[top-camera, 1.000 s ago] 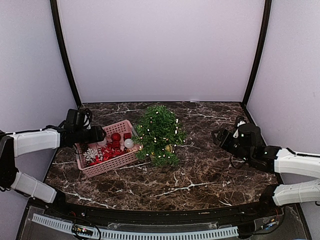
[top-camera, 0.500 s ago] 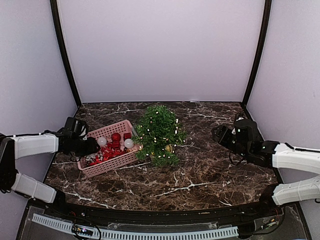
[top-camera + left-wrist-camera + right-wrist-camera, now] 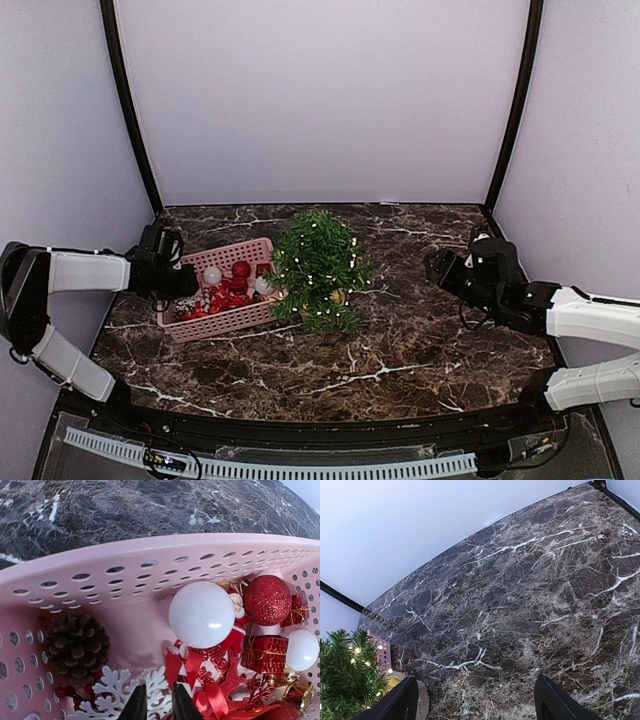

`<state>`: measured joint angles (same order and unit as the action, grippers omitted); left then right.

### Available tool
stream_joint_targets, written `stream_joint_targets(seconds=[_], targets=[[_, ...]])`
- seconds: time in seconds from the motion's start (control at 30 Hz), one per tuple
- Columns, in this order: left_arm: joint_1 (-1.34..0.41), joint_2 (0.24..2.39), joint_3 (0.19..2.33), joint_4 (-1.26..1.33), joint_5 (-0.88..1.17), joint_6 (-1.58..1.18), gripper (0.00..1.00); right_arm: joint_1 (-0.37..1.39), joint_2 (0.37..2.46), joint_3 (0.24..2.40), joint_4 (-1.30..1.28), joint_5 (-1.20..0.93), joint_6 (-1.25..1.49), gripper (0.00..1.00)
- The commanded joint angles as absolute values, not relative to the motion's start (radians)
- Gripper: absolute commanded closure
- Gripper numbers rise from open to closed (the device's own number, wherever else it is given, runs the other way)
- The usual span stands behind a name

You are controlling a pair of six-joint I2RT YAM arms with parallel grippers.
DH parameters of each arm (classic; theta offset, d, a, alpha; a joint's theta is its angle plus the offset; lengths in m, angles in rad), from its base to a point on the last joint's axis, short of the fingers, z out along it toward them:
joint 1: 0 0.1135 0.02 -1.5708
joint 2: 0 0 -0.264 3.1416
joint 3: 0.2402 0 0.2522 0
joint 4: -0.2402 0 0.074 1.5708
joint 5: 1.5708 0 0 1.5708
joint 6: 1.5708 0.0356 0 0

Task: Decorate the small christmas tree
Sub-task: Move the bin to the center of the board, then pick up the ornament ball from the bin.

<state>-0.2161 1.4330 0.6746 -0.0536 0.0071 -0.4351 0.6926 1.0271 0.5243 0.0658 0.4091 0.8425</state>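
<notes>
The small christmas tree [image 3: 318, 270], green with small lit bulbs, stands mid-table; its edge [image 3: 347, 680] and tan pot [image 3: 422, 700] show in the right wrist view. Left of it is a pink basket [image 3: 230, 318] of ornaments. My left gripper [image 3: 190, 285] reaches into the basket's left end. Its jaws [image 3: 159, 707] are narrowed on an arm of a white snowflake [image 3: 115, 690]. My right gripper [image 3: 437, 268] hovers open to the right of the tree, over bare marble [image 3: 475, 705], holding nothing.
In the basket lie a pine cone [image 3: 76, 645], a white ball [image 3: 201, 614], a red glitter ball [image 3: 270, 600], a red gift box [image 3: 265, 654], a Santa figure [image 3: 235, 630] and red ribbons. White walls with black posts enclose the marble table.
My left gripper dropped into the basket's left end and narrowed its jaws around the snowflake. The basket shifted slightly. The right arm barely moved.
</notes>
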Motion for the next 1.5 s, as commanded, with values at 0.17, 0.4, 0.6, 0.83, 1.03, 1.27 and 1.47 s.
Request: stream_joint_targets(seconds=[0.17,0.4,0.6,0.83,1.03,1.27,1.47], targets=[[-0.221,1.485,0.717,-0.023,0.064,-0.402,0.8,0.689,1.028,0.525,0.112,0.408,0.85,0.19],[-0.216,1.365,0.716,-0.171,-0.031,-0.435,0.57,0.689,1.062,0.554,0.11,0.387,0.833,0.19],[-0.215,1.329,0.767,-0.318,-0.151,-0.412,0.49,0.689,1.039,0.528,0.14,0.394,0.825,0.18],[-0.22,1.424,0.873,-0.364,-0.11,-0.406,0.5,0.689,1.014,0.521,0.149,0.372,0.797,0.18],[-0.232,1.5,0.944,-0.361,-0.154,-0.379,0.51,0.689,1.012,0.504,0.162,0.361,0.787,0.17],[-0.243,1.551,1.014,-0.385,-0.186,-0.353,0.51,0.689,0.986,0.478,0.178,0.361,0.795,0.16],[-0.286,1.633,1.063,-0.295,-0.074,-0.379,0.49,0.689,0.997,0.474,0.195,0.353,0.8,0.12]])
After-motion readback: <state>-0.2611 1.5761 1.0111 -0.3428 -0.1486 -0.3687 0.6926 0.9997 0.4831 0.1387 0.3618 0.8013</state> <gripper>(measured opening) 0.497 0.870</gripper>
